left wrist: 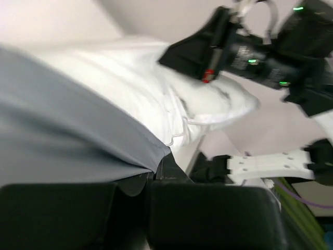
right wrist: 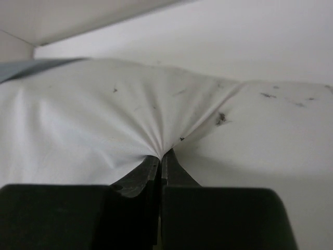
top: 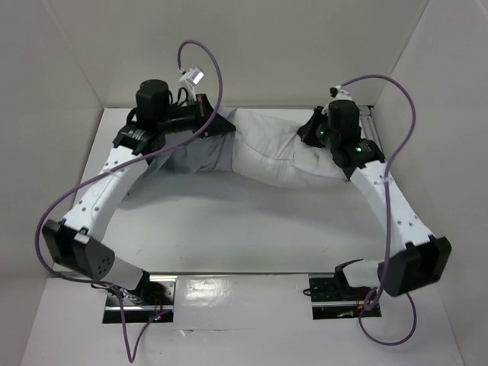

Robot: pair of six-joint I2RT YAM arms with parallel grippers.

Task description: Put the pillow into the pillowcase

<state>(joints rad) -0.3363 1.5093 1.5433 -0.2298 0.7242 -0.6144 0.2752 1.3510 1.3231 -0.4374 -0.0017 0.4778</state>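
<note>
From above, you see the pillow (top: 278, 164) held up above the far side of the table (top: 229, 229). Its left end is covered by the grey pillowcase (top: 191, 156), and the left gripper (top: 221, 124) and right gripper (top: 311, 131) sit at opposite ends. Your left wrist view shows the jaws pinching the pillowcase's edge. Your right wrist view shows the jaws pressed together on a gathered fold of the pillow.
</note>
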